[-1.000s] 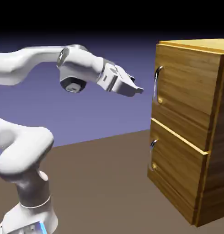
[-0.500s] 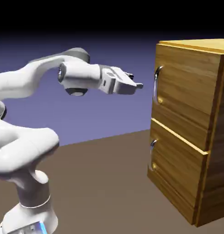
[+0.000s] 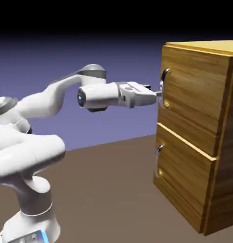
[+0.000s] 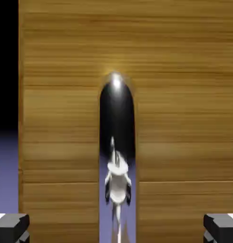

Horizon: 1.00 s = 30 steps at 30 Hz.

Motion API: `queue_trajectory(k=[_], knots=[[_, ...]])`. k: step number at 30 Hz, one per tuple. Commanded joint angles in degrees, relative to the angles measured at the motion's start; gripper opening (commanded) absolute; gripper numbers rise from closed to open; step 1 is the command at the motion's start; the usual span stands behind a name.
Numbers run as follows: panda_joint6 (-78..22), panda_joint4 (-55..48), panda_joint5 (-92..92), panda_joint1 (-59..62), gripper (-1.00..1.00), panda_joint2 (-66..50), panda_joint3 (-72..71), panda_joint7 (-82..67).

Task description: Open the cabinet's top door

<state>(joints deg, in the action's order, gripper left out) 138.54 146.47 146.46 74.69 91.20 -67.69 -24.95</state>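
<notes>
My claw [image 3: 159, 93] is spread wide and holds nothing. In the hand view its two grey fingertips [image 4: 11, 227] sit far apart in the bottom corners, and the silver bar handle [image 4: 117, 156] runs up the gap between them, dark and mirror-bright, with a small reflection of my own arm on it. From the exterior view my hand lies level, its tips right at that handle [image 3: 163, 88]; I cannot tell whether they touch it.

Behind the handle the top door [image 3: 192, 99] fills my hand view with golden-brown grained wood. It lies flush with the front of the cabinet [image 3: 223, 137], shut, the handle on the edge nearest me.

Below it is the shorter lower panel [image 3: 182, 182] with its small stubby handle [image 3: 159, 151], also shut. The cabinet stands on the brown table [image 3: 109, 190] at the exterior view's right, with the blue-violet backdrop [image 3: 118, 52] beyond.
</notes>
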Motion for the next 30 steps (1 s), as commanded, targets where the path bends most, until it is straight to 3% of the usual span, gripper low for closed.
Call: queue_trajectory(k=[1, 2, 16, 30], knots=[[-0.1, -0.4, 0.2, 0.4, 0.0, -0.1, -0.1, 0.0], [-0.1, -0.4, 0.2, 0.4, -1.0, -0.1, -0.1, 0.0], [-32.5, 19.5, -5.8, -6.2, -1.0, -2.6, 15.6, -12.6], [-67.3, 23.3, -27.2, 6.4, -1.0, -16.0, 35.4, -26.6]])
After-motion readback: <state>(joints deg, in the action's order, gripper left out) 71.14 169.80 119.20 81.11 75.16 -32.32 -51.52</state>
